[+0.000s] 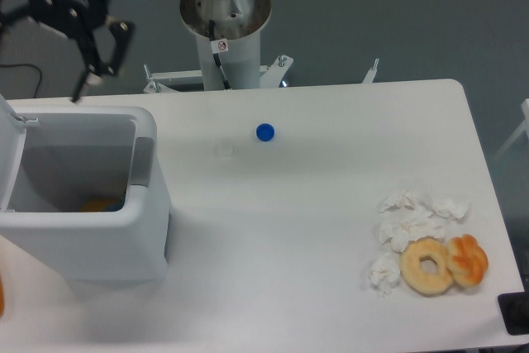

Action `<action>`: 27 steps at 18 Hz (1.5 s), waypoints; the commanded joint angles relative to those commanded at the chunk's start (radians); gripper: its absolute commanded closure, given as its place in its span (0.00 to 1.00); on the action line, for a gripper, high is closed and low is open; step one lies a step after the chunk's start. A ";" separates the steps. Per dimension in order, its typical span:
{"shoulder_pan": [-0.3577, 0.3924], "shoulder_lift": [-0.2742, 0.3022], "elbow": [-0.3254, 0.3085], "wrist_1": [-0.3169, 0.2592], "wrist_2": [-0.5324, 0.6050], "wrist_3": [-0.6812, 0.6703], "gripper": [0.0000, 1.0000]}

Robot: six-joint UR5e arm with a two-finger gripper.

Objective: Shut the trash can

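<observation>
The trash can (91, 245) is a large white boxy bin at the table's left end. It stands open, with its lid (8, 150) tipped up along the left frame edge and a grey latch tab (142, 161) on its right wall. Something orange (99, 202) lies at its bottom. My gripper (37, 80) hangs above the bin's back left corner, beyond the table's far edge. It is open and holds nothing. Only its right finger (92, 72) shows fully; the left one is cut off by the frame.
A blue cap (264, 131) and a small white disc (224, 150) lie mid-table. Crumpled tissues (413, 219), a doughnut (427, 265) and an orange pastry (468, 259) sit at the front right. The arm's base (225, 22) stands behind the table.
</observation>
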 joint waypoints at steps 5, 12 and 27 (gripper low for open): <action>-0.064 -0.023 0.009 0.003 -0.063 0.000 0.00; -0.132 -0.031 0.018 0.002 -0.137 0.000 0.00; -0.256 -0.098 0.034 0.006 -0.200 0.006 0.00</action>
